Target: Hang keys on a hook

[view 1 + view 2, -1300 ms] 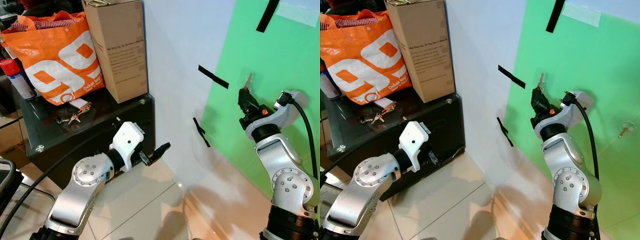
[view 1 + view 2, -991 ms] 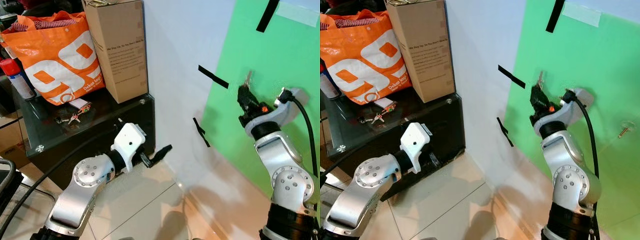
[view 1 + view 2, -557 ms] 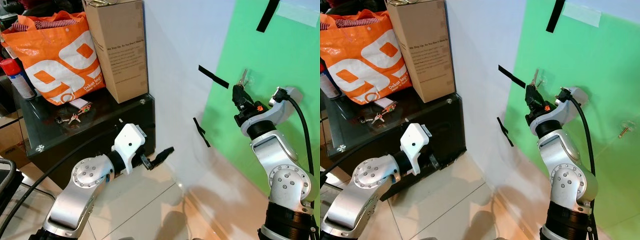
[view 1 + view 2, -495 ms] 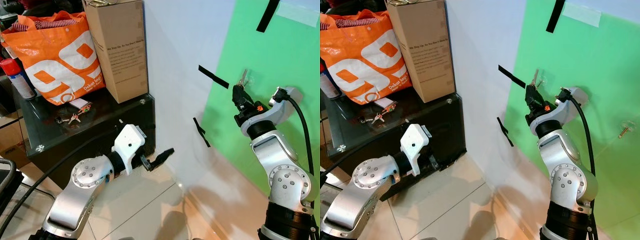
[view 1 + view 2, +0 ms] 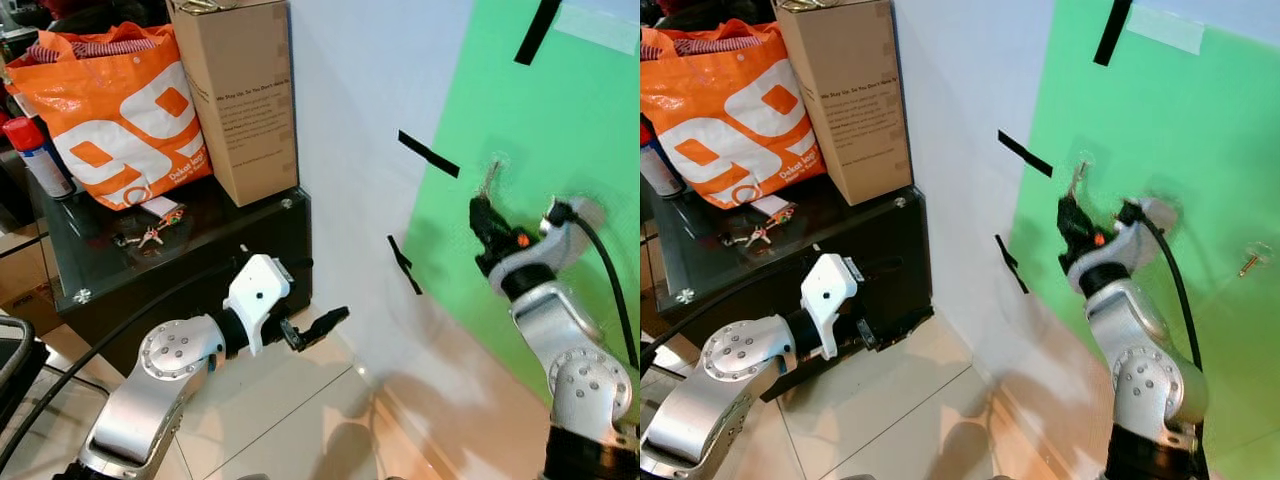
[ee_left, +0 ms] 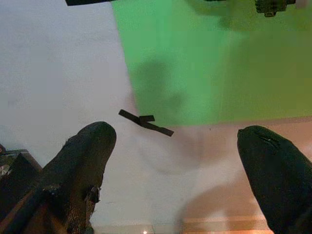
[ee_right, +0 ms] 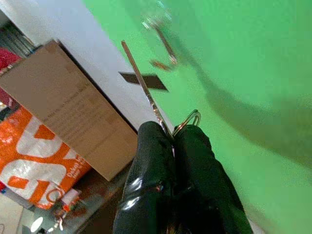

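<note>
The keys (image 5: 489, 178) stuck up from the tip of the right gripper (image 5: 484, 212), raised against the green wall panel (image 5: 560, 120) in the eye views; the left gripper (image 5: 318, 325) hung low near the black cabinet (image 5: 200, 250). In the left wrist view, its fingers (image 6: 83, 161) stood wide apart. In the right wrist view, the fingers (image 7: 151, 161) were pinched together on the keys, whose blade pointed toward the hook (image 7: 163, 41) just beyond.

A silver key (image 7: 146, 92) with ring points toward a hook (image 7: 163, 41) on green wall.
</note>
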